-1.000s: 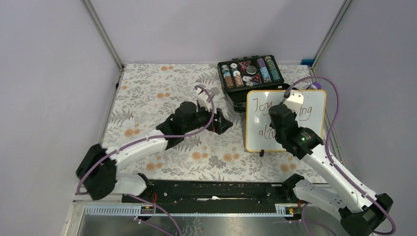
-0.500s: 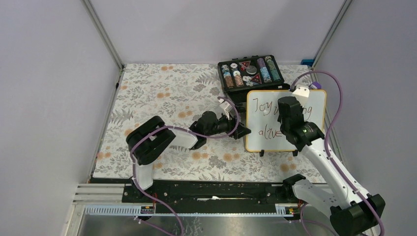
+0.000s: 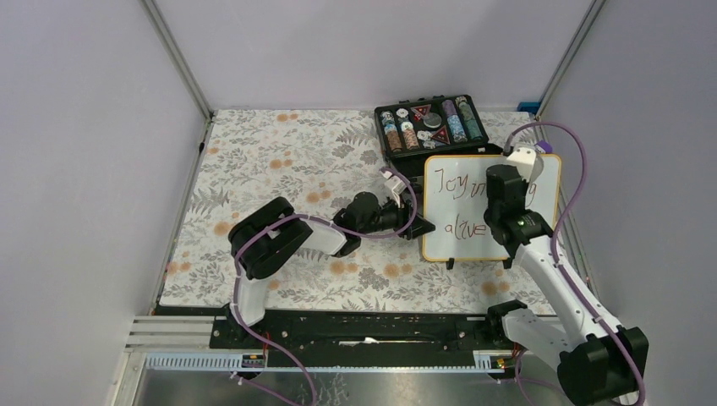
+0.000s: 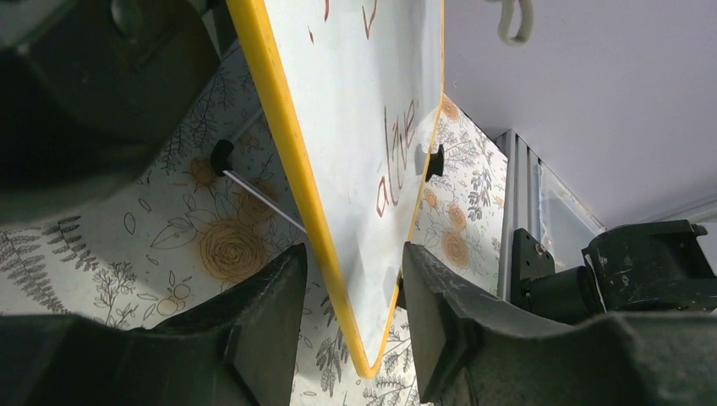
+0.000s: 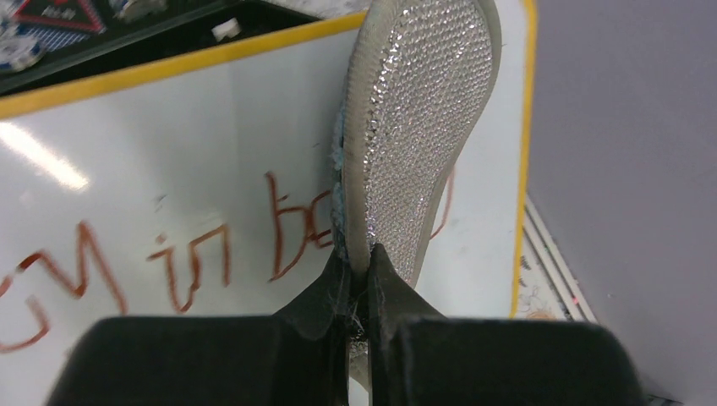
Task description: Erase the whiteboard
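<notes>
The whiteboard (image 3: 463, 211) has a yellow frame and red handwriting, and stands tilted on black feet at the right of the floral cloth. My left gripper (image 3: 421, 227) is at its lower-left corner. In the left wrist view the whiteboard (image 4: 355, 127) corner sits between the open left gripper (image 4: 353, 264); a gap shows beside the left finger (image 4: 270, 313). My right gripper (image 3: 516, 179) is shut on a flat glittery eraser (image 3: 524, 158) over the board's upper right. In the right wrist view the eraser (image 5: 423, 127) stands edge-on against the whiteboard (image 5: 169, 152), clamped by the right gripper (image 5: 357, 260).
A black case of coloured chips (image 3: 431, 123) lies open just behind the board. A purple object (image 3: 544, 147) sits at the board's top right corner. The enclosure wall and a metal rail (image 4: 516, 194) run close along the board's right side.
My left arm has swung right to the board's lower-left corner and its jaws have narrowed around it. The right gripper has carried the eraser toward the board's upper right.
</notes>
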